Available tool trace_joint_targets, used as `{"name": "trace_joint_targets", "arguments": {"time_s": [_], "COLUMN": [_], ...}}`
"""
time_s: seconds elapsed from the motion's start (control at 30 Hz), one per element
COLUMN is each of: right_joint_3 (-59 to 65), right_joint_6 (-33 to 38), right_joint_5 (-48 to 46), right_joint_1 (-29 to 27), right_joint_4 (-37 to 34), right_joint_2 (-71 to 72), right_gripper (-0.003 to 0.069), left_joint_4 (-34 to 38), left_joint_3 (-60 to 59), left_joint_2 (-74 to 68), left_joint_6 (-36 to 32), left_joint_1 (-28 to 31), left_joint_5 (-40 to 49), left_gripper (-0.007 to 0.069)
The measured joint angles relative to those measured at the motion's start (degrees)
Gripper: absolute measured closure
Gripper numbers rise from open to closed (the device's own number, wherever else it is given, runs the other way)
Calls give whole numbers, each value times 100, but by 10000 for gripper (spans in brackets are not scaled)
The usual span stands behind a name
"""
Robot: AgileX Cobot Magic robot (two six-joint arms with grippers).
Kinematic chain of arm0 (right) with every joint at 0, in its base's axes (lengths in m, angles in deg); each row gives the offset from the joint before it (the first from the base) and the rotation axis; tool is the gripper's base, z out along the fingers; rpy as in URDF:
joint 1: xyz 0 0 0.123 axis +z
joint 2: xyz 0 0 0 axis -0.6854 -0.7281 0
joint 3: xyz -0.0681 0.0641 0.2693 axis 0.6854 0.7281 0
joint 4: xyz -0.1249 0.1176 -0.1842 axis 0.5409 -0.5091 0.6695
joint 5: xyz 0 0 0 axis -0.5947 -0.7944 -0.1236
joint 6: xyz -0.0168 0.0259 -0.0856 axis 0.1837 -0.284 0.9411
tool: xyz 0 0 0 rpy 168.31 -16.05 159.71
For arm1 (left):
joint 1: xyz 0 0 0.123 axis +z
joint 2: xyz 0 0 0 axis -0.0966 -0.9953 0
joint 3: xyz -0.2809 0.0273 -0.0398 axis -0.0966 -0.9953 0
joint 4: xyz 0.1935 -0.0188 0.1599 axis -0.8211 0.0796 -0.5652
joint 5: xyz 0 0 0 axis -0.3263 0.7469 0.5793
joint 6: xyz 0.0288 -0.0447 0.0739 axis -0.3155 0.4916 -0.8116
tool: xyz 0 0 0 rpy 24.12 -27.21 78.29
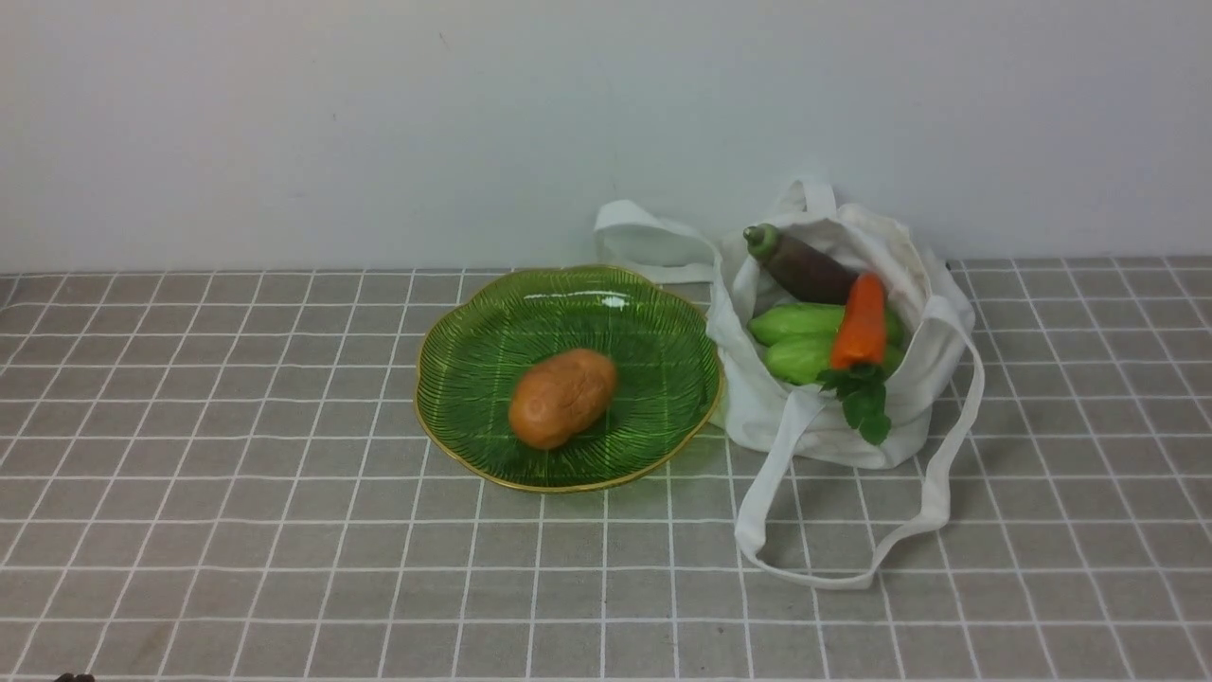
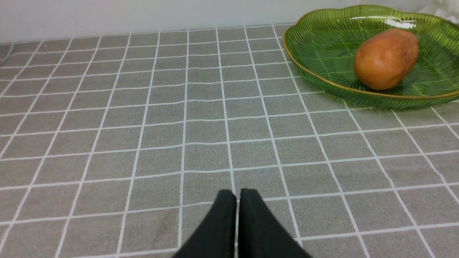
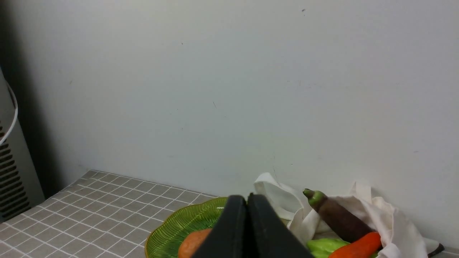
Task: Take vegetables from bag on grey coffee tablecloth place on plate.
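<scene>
Potato point(image 1: 561, 397) on plate point(image 1: 653, 317), carrot point(image 1: 861, 322) in bag point(image 1: 816, 428)

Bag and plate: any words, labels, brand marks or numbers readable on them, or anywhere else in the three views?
None to read in any view.
bag: plain white cloth, no print.
plate: ribbed green glass, no mark.
tablecloth: white grid lines only.
potato, carrot, gourds, eggplant: no stickers.
wall: bare.

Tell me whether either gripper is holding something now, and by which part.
Nothing is held. The left gripper and the right gripper are both shut on nothing. The potato lies free on the plate.
</scene>
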Motion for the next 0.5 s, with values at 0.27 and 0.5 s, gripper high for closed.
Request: {"name": "trace_joint_targets", "arguments": {"time_s": [0.27,0.5], "right_joint_3": [148,775], "right_joint_6": [0,178], "right_joint_5": [75,118], "right_joint_1": [-11,-1025], "right_joint_4": [0,0], "right_joint_2": [50,463], "right_gripper": [674,674], "left_joint_4": [0,0], "left_joint_3": [0,0], "left_joint_2": [0,0], "left_joint_6": [0,0], "left_joint_1": [0,0], "left_joint_5": [0,0], "left_gripper": [629,629]}}
